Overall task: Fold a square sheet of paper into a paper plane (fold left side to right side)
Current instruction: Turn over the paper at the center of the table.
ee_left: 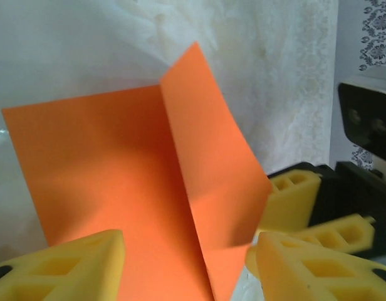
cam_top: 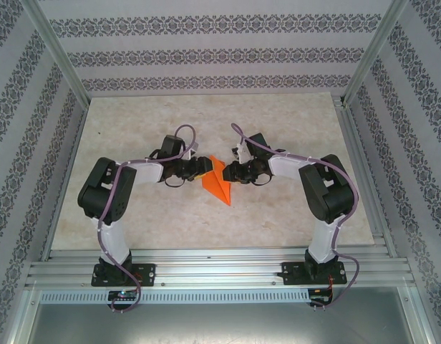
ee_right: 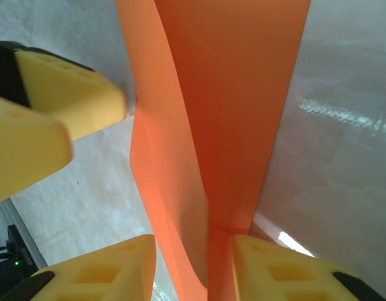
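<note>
My left jaws stand apart around the creased square sheet of paper (ee_left: pixel 118 175), which also runs between my right jaws, whether clamped I cannot tell.

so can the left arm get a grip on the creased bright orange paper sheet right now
Probably yes: the left gripper is open with the creased orange paper sheet between its jaws, nothing blocking. The right gripper sits at its other side.

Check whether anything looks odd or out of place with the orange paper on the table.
The bright orange creased sheet of paper is not lying flat on the pale table: one flap stands up along the crease and bows. No tear or spill shows.
</note>
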### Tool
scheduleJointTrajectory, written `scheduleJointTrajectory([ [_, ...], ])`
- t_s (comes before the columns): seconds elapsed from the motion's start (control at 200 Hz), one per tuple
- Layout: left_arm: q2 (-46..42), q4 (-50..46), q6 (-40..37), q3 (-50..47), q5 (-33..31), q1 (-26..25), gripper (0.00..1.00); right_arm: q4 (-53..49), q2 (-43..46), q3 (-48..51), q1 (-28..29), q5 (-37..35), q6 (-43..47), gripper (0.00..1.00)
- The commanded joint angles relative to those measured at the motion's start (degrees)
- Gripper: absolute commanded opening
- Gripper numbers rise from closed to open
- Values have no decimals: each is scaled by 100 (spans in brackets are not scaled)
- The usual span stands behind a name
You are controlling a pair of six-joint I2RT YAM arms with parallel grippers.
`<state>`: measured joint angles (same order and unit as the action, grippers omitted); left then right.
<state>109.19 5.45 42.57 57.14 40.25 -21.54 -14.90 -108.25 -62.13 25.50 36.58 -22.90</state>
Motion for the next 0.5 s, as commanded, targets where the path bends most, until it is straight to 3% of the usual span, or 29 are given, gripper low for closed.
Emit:
scheduleJointTrajectory([
  [0.0, 256, 566, 172, 351, 201, -66, 58, 145, 43, 54, 37, 60, -21, 38],
  [0.22, 874, 597, 217, 815, 399, -169, 50, 196, 294, 263, -26, 75, -41, 39],
  [0.495, 969, 743, 115, 974, 595, -192, 25, 745, 1063, 1106, -298, 274, -134, 41],
])
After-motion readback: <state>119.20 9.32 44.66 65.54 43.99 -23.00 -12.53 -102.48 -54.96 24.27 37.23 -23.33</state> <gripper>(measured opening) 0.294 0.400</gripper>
